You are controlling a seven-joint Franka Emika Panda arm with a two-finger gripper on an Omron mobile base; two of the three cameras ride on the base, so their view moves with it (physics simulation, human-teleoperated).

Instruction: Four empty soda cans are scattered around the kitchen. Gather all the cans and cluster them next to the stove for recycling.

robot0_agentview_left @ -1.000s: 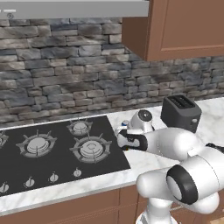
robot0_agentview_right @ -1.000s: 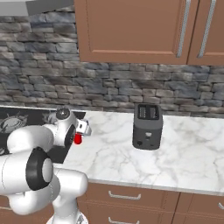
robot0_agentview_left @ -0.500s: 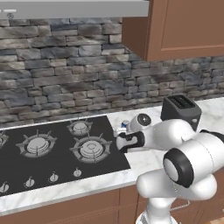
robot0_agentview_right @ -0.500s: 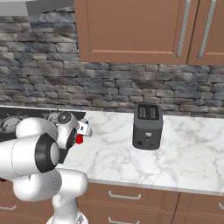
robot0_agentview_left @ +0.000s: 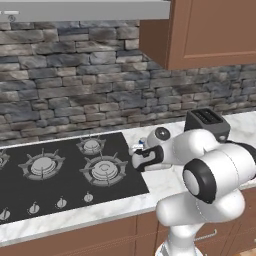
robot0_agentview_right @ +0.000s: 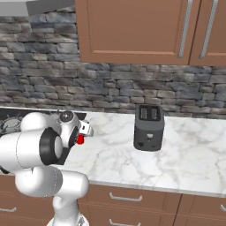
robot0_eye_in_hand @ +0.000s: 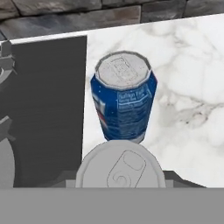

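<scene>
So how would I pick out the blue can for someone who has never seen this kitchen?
Find the black stove against the stone wall. On the marble counter just past its edge stands the blue can, upright. Its blue-and-white label separates it from the can in the gripper.

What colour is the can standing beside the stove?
Blue and white with a silver top; hand view shows it best.

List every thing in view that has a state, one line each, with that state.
Blue-and-white can: upright on the marble counter, beside the stove, free.
Held can: upright, silver top showing, in the gripper.
Gripper: shut on the held can.
Stove: burners unlit.
Toaster: upright, slots empty.
Upper cabinet doors: closed.
</scene>
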